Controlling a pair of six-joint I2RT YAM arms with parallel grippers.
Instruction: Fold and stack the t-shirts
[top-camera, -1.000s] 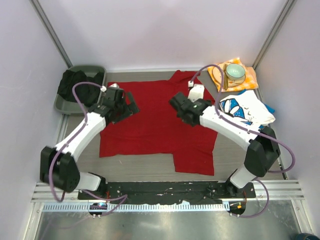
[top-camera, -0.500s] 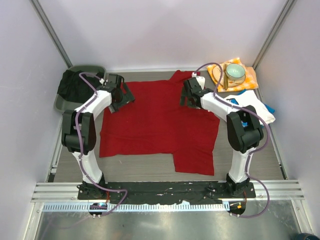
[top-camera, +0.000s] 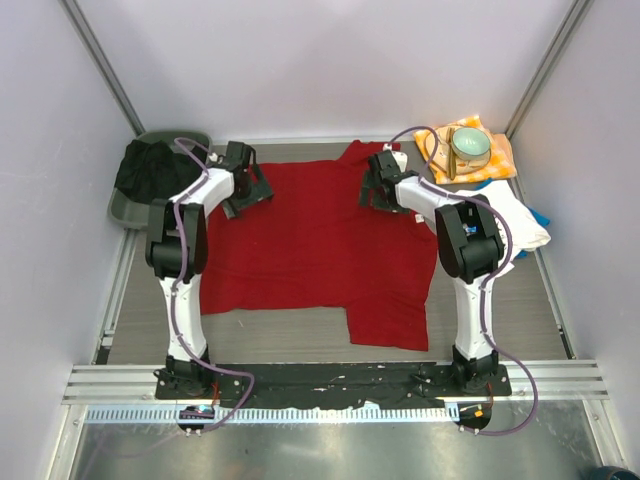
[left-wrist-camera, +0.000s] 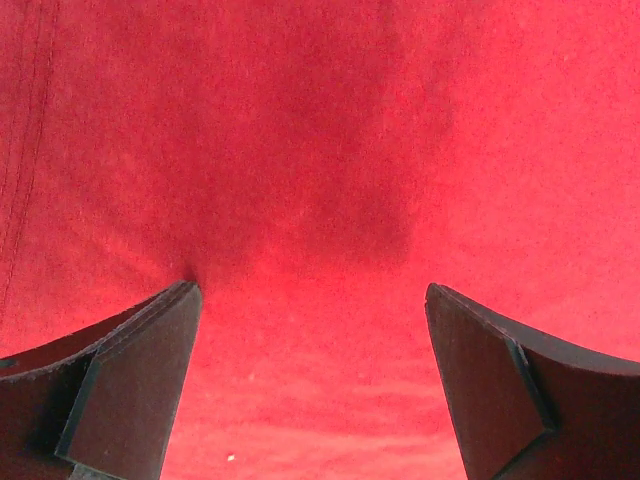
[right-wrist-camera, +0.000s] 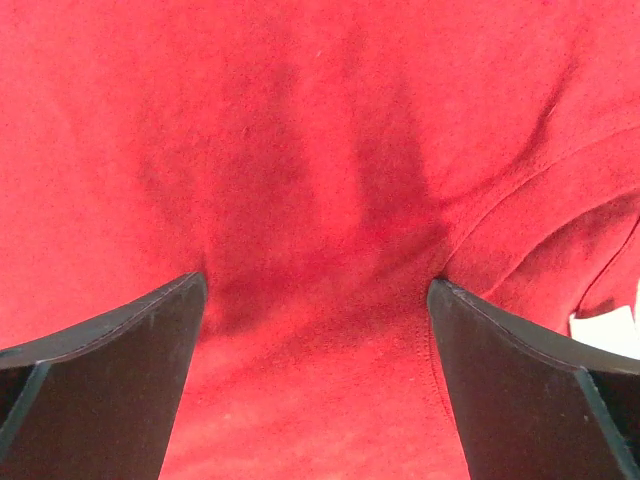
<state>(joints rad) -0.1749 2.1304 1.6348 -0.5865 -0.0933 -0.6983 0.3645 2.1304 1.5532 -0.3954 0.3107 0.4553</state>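
Observation:
The red t-shirt (top-camera: 310, 250) lies spread flat over the middle of the table. My left gripper (top-camera: 248, 188) stands open on its far left edge, both fingertips pressed into the red cloth (left-wrist-camera: 310, 200). My right gripper (top-camera: 377, 190) is open too, down on the shirt's far right part by a sleeve seam (right-wrist-camera: 520, 190). Red cloth (right-wrist-camera: 300, 150) fills both wrist views, and neither pair of jaws has closed on it. The white printed t-shirt (top-camera: 505, 215) lies crumpled at the right, mostly hidden behind my right arm, with blue cloth showing at its edge.
A grey bin (top-camera: 150, 160) with dark cloth in it stands at the far left. At the far right, a pale green bowl (top-camera: 470, 146) sits on an orange-yellow cloth (top-camera: 500, 158). White walls close in the table on three sides.
Both arms have reached away from their bases and lowered onto the far part of the red shirt. Both grippers stayed open throughout.

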